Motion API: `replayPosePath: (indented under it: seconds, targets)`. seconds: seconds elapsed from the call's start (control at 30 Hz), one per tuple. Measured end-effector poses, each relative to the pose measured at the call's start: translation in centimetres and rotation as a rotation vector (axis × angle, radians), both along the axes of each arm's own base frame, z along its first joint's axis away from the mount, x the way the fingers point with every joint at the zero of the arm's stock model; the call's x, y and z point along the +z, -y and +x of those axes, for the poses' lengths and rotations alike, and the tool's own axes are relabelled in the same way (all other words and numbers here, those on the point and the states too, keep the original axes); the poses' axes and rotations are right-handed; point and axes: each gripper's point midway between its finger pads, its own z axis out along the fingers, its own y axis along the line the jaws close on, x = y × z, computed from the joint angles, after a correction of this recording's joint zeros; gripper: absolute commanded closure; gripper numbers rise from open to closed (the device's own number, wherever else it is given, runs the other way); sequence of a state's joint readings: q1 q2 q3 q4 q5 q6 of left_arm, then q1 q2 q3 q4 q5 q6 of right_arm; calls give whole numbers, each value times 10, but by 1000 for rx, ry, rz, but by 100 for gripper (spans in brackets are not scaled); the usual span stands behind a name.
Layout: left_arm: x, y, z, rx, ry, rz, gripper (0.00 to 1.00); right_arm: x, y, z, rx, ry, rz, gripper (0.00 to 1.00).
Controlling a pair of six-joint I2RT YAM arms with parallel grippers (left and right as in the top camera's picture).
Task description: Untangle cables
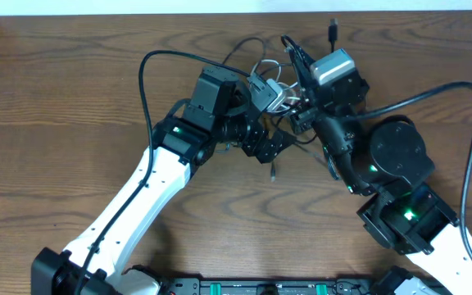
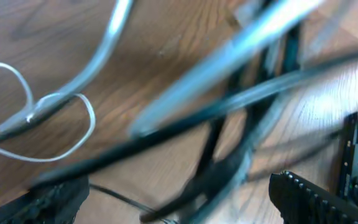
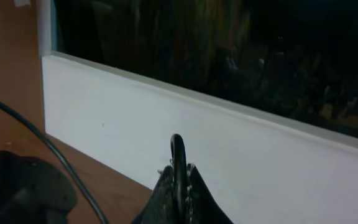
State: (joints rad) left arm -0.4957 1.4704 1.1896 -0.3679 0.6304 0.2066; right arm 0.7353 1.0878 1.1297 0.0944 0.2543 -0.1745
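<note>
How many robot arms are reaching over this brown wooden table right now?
2. The white-and-black left arm enters from the near-left corner; the right arm, mostly black here, enters from near-right. Both meet at the tangled thin cords.

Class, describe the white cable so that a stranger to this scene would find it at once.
Look to the far middle of the wooden table, where a cable tangle hangs from the right gripper. Among its cords, the white cable curls in thin loops. It is the only white one; the others are black or pale blue-grey.
</note>
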Motion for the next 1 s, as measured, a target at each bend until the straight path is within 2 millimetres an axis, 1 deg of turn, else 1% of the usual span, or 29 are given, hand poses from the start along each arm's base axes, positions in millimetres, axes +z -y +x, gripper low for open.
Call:
replayPosePath:
  seconds: [0.27,0.43,0.73,0.83,0.93,1.0]
  targets:
    - [11,5,9,0,58,-32,3,-5,0,-1,2,-16,-14,99]
    - [11,5,9,0,59,-32,2,-5,-5,-4,17,-16,-14,99]
    - [8,-1,14,30,70,-8,2,-9,-5,-4,18,-30,-28,99]
    - [5,-7,20,61,72,12,2,-8,-3,-5,11,-26,-28,99]
    - [-3,-23,29,124,62,61,2,-6,4,-6,-20,-21,-36,99]
    - [-9,-36,34,166,50,93,2,-5,14,-5,-67,-25,-40,99]
